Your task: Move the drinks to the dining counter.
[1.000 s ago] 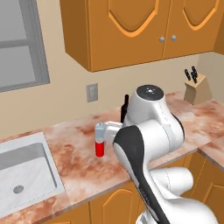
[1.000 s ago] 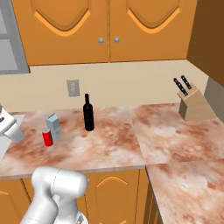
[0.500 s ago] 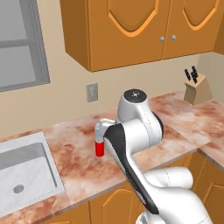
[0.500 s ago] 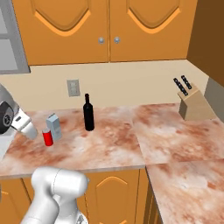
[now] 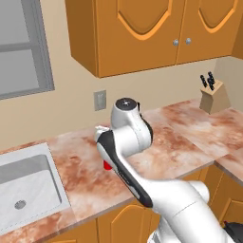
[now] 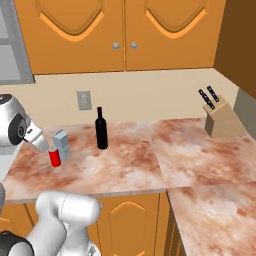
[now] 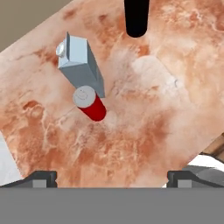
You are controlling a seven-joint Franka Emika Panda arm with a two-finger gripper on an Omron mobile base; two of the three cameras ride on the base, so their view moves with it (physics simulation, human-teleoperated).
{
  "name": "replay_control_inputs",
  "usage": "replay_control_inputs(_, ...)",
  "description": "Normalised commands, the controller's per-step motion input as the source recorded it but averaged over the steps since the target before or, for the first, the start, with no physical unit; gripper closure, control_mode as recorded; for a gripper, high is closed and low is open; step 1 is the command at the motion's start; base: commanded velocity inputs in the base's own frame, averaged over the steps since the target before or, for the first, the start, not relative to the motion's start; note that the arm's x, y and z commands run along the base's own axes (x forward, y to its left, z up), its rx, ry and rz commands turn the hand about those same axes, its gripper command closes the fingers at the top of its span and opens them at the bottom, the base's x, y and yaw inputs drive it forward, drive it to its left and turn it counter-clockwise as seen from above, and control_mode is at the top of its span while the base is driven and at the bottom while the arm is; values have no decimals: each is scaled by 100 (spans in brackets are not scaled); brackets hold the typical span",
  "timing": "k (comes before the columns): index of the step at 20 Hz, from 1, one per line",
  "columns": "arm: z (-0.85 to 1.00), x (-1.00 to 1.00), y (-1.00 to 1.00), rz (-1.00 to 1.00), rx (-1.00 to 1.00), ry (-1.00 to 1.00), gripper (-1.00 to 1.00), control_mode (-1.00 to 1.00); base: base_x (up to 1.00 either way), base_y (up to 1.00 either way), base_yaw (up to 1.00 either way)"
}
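In the hand view the gripper (image 7: 111,177) looks down on the marble worktop (image 7: 144,127), its two fingers (image 7: 40,178) standing wide apart at the bottom corners of the frame with nothing between them. Above them, left of centre, the red can (image 7: 89,103) stands upright, and the grey-blue carton (image 7: 80,64) is right behind it toward the upper left, so close that the two seem to touch (the angle does not settle it). The black bottle (image 7: 136,16) is at the top edge, right of centre and apart from the other two. In the right base view the same three stand at the left of the frame: can (image 6: 55,156) lowest, carton (image 6: 62,144) just right of and above it, bottle (image 6: 101,129) further right below the wall outlet (image 6: 83,100). A knife block (image 6: 220,119) sits at the right of that view. In the left base view the sink (image 5: 26,182) lies at lower left, and a sliver of the can (image 5: 107,164) shows beside the arm (image 5: 130,142).
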Motion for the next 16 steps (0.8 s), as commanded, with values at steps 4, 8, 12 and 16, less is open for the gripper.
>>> replay_control_inputs(4, -9, 43, 14, -2, -5, 0, -100, -100, 0, 0, 0)
replay_control_inputs(8, -22, 40, 0, 0, 2, 4, -100, -100, 0, 0, 0)
replay_control_inputs(12, -31, 21, 0, 0, 10, 13, -100, -100, 0, 0, 0)
replay_control_inputs(16, -39, 25, 0, 0, 8, 9, -100, -100, 0, 0, 0)
